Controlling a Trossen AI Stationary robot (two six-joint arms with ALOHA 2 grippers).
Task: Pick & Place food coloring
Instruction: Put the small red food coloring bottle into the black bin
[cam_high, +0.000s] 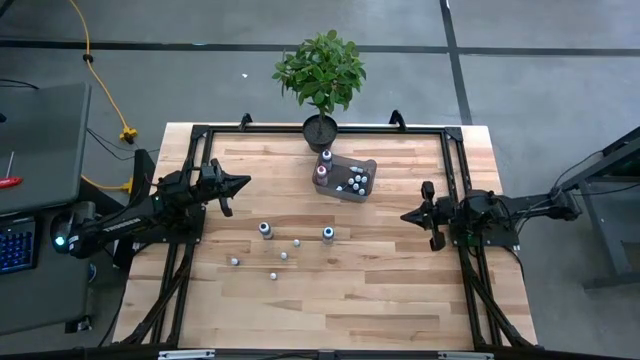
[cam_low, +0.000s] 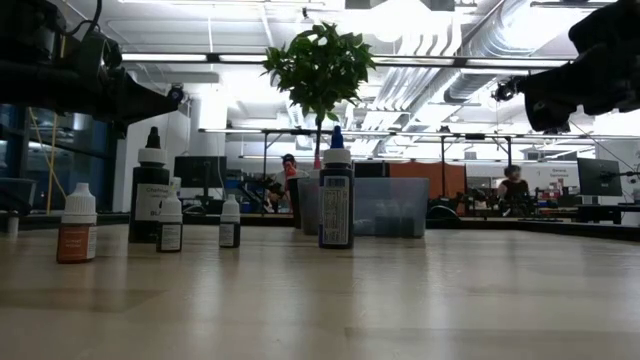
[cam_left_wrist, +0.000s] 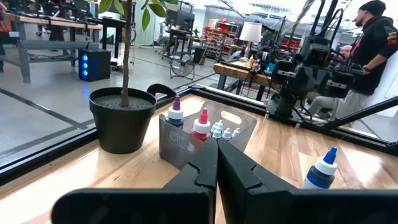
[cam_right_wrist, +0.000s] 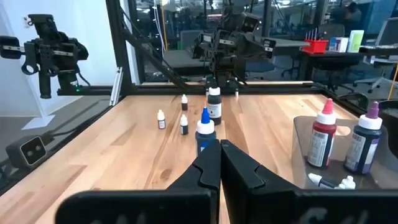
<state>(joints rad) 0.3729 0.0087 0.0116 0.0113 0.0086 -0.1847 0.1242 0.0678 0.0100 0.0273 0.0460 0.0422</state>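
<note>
Several tiny food coloring bottles stand upright on the wooden table: a blue-capped one (cam_high: 328, 233) (cam_right_wrist: 204, 132), a dark one (cam_high: 265, 230) (cam_right_wrist: 214, 104), and small white-capped ones (cam_high: 296, 242) (cam_high: 234, 262) (cam_high: 273, 275). More bottles sit in the clear plastic bin (cam_high: 345, 177), among them a red-capped one (cam_left_wrist: 200, 127) (cam_right_wrist: 322, 140) and a purple-capped one (cam_left_wrist: 176, 114) (cam_right_wrist: 365, 144). My left gripper (cam_high: 245, 183) (cam_left_wrist: 217, 158) hovers shut at the table's left, above and left of the loose bottles. My right gripper (cam_high: 404, 215) (cam_right_wrist: 220, 158) hovers shut at the right, level with the blue-capped bottle.
A potted plant (cam_high: 320, 130) (cam_left_wrist: 121, 118) stands at the far edge, just behind the bin. Black frame rails (cam_high: 455, 180) run along the table's sides. Bare wood lies toward the near edge (cam_high: 340, 310). People show in the room beyond the table.
</note>
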